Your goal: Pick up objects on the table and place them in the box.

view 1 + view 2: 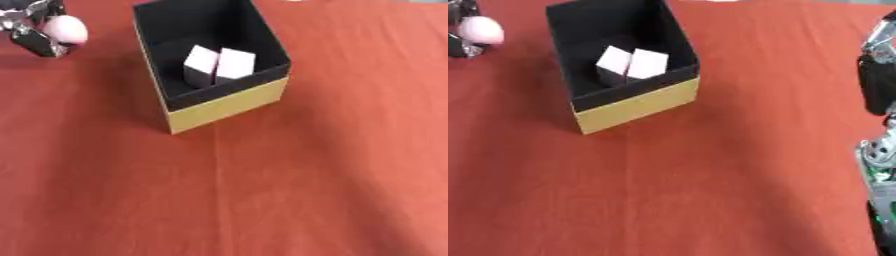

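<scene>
One pale pink ball (65, 29) sits in the left hand (37, 36), up at about ten o'clock in the left eye view. The dark fingers curl around the ball and hold it, so the ball is off the red cloth (262, 190). The box (229, 103) is to the right of that hand, at about three o'clock from the ball, and quite near. The ball is beside the box and not over it. It looks like the hand needs to carry the ball across the black wall on the box's left side before it can let go.

The box is black inside with a yellow front. Two white blocks (219, 65) lie in it, touching each other (they look already put away).

The left hand is much closer to the box. The right hand (878, 90) shows only at the right edge of the right eye view, at about three o'clock. I cannot tell how its fingers are set.
</scene>
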{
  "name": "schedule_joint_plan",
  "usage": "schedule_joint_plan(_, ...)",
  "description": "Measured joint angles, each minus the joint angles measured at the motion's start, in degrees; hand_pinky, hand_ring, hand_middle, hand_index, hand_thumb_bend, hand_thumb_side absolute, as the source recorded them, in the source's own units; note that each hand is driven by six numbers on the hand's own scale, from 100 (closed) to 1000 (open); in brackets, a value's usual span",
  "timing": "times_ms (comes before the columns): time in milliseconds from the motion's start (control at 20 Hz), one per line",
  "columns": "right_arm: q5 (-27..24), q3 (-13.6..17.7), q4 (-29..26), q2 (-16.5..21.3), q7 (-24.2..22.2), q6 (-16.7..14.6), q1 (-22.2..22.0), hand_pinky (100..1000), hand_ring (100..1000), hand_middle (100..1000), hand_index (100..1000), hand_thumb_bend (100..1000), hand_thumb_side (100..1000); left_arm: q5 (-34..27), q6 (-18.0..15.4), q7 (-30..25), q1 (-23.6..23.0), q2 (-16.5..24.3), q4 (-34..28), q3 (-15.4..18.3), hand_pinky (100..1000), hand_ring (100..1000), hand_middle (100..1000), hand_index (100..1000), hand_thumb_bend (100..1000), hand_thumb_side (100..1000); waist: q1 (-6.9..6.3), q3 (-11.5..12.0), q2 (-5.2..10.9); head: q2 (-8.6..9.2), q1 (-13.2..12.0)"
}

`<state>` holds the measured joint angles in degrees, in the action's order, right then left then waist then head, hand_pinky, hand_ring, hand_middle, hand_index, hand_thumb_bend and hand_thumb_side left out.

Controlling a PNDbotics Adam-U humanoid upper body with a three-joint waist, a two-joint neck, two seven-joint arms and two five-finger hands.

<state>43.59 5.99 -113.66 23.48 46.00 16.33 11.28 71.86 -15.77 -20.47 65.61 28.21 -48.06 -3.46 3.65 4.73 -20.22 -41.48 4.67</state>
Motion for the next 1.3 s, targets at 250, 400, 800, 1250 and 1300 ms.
schedule_joint_plan(250, -0.1, 0.0, 0.0, 0.0, 0.0, 0.0, 0.0, 811, 736, 742, 878, 100, 690, -1.9, -1.4, -3.3, 0.1, 0.0, -0.5, -0.5, 234, 486, 465, 638, 259, 233, -0.18, 0.0, 0.11, -0.20, 0.1)
schedule_joint_plan(400, -0.1, 0.0, 0.0, 0.0, 0.0, 0.0, -0.1, 811, 736, 742, 878, 100, 689, -2.6, -1.1, -4.6, 0.4, 0.1, -2.1, -0.4, 213, 475, 456, 629, 245, 219, -0.46, 0.0, 0.19, -0.27, 0.3)
schedule_joint_plan(800, 0.1, 0.0, 0.0, 0.0, -0.1, 0.0, -0.2, 812, 737, 743, 878, 100, 686, -8.1, -3.4, -6.3, 1.2, 0.0, -10.9, -3.0, 188, 464, 444, 621, 239, 188, -0.82, 0.0, 1.00, -0.81, 0.9)
schedule_joint_plan(1250, 0.1, 0.0, 0.0, 0.0, -0.2, -0.1, 0.1, 812, 737, 743, 878, 100, 684, -15.6, -5.9, -9.7, 2.5, -2.0, -21.1, -8.2, 186, 461, 445, 625, 180, 176, -1.24, -0.8, 1.32, -0.83, 0.4)
schedule_joint_plan(1300, 0.1, 0.0, 0.0, 0.0, -0.2, -0.1, 0.2, 811, 737, 743, 878, 100, 684, -16.4, -6.0, -10.1, 2.6, -3.0, -22.2, -9.0, 187, 462, 445, 626, 176, 176, -1.41, -0.7, 1.34, -0.83, 0.4)
